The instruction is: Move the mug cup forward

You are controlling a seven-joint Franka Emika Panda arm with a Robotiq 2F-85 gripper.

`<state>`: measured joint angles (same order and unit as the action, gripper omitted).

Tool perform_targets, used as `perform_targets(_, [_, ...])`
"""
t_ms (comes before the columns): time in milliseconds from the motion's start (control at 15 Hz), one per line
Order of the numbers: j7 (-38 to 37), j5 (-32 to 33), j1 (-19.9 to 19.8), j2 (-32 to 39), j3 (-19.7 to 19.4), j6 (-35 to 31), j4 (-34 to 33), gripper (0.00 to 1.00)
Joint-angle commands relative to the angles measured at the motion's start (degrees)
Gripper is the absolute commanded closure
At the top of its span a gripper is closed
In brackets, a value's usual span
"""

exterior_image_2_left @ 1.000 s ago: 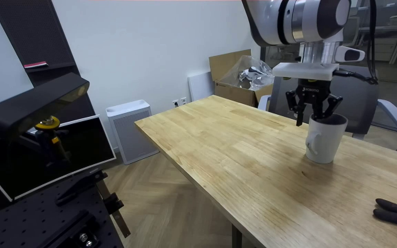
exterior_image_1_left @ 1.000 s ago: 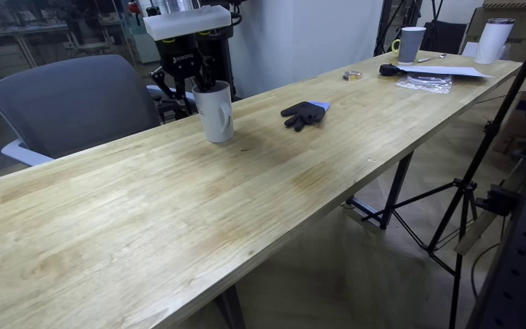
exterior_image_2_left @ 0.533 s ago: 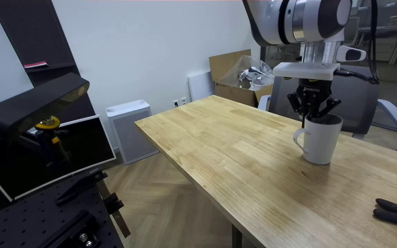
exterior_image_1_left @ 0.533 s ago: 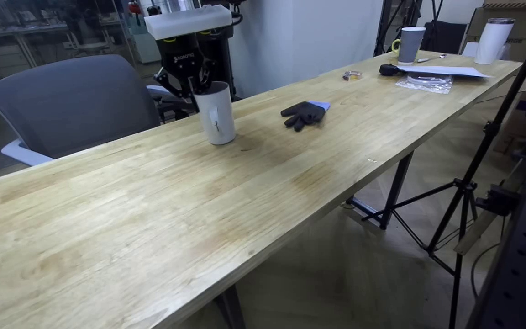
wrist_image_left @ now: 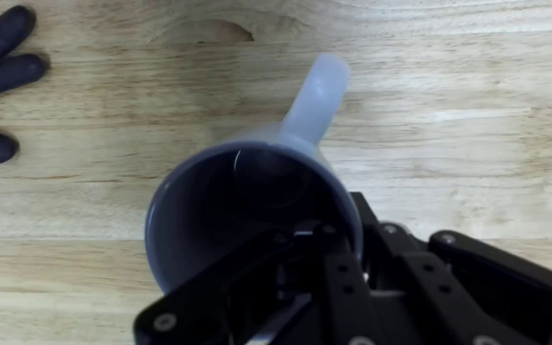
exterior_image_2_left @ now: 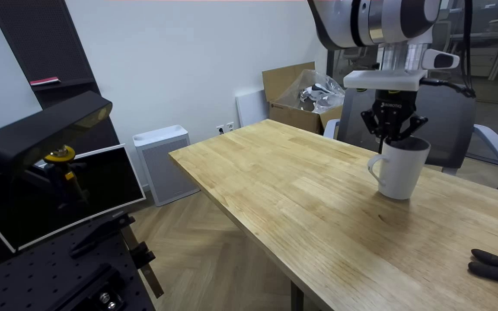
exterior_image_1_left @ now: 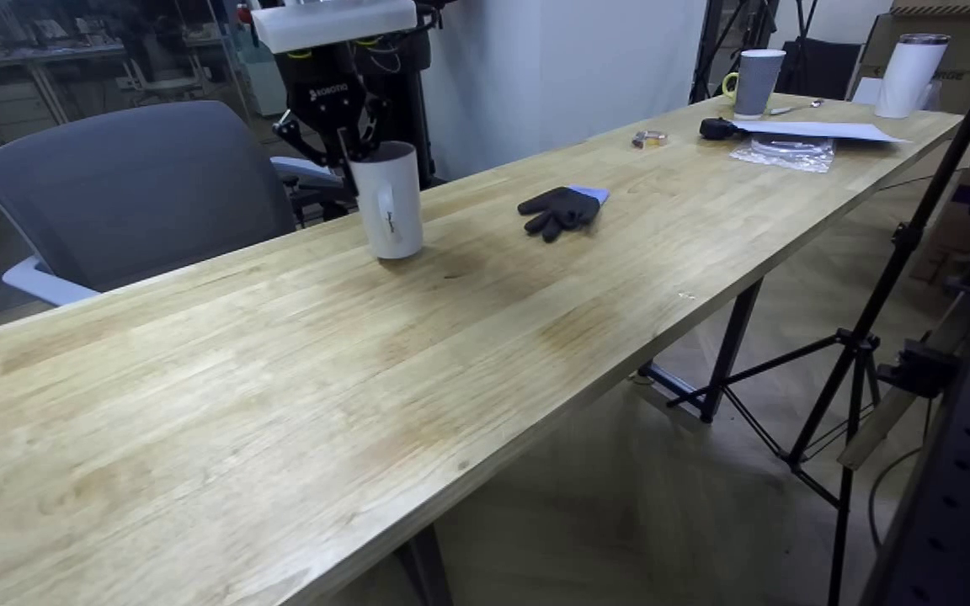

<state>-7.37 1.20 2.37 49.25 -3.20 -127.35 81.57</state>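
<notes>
A black Robotiq gripper [exterior_image_2_left: 385, 142] pinches the wall of a tall white handled mug [exterior_image_2_left: 404, 172] between nearly closed fingers at the far side of a pale wooden table [exterior_image_2_left: 275, 185], left of a black fabric glove [exterior_image_1_left: 565, 210] in both exterior views, the base perhaps slightly raised.

arm [exterior_image_2_left: 389, 21] cropped; claw [exterior_image_2_left: 385, 144] partly hidden

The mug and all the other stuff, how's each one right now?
White mug: about upright, gripped by its wall
Robotiq gripper: shut on the mug's wall
Cardboard box: open
Black glove: lying down
Gray cup with yellow handle: upright
White tumbler: upright
Monitor: screen dark
</notes>
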Motion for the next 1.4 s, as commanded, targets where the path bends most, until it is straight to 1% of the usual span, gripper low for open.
perform_targets(0, [-1.5, 0.5, 0.4, -0.14, -0.35, 3.46, -4.3, 0.97])
perform_targets(200, [-1.98, 1.19, 1.0, -1.6, -0.73, 3.5, -2.73, 0.97])
perform_targets(600, [-2.58, 1.99, 2.52, -6.34, -0.62, 1.01, 5.69, 0.97])
perform_targets(800, [-3.09, 2.04, 3.4, -9.67, -0.31, -0.62, 11.75, 0.97])
perform_targets(1000, [-3.3, 2.17, 4.34, -14.19, -0.04, -3.6, 19.88, 0.97])
perform_targets(1333, [-3.76, 2.25, 5.16, -20.69, 0.27, -8.38, 31.55, 0.97])
